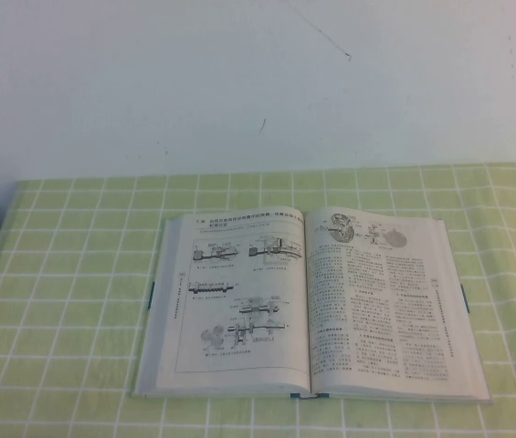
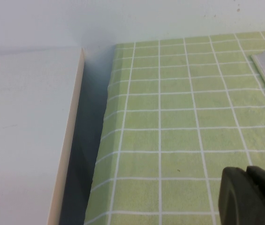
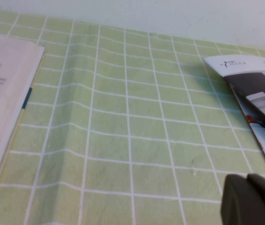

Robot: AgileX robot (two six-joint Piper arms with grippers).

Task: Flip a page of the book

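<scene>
A thick technical book (image 1: 308, 306) is seen lying open and flat near the middle of the counter (image 1: 66, 301), which is draped in a soft, pale green cloth crossed by thin white grid lines. The book's left-hand leaf carries small black-and-white mechanical diagrams, while the right-hand page (image 1: 381, 301) is filled with three dense text columns beneath a round gear picture. Short teal-blue marks are visible at the outer edges of the grey-white cover, and the matte white paper is gently bowed down into the central gutter.

Neither arm is caught in the high view. In the left wrist view, the dark, rounded, matte tip of the left pincer (image 2: 250, 197) is held above the cloth near the counter's left edge, well apart from the book, of which only a pale corner with a teal mark is shown. Whether its fingers are apart or together cannot be told. A smooth white panel (image 2: 26, 136) with a cream-coloured edge is seen beside the counter, separated from it by a shadowed gap.

In the right wrist view, the right pincer (image 3: 252, 199) is likewise shown as a dark rounded shape over the slightly creased cloth, between the book's right edge and a glossy printed leaflet (image 3: 259, 98); its state cannot be told. A plain white wall (image 1: 258, 82) is seen behind the counter.
</scene>
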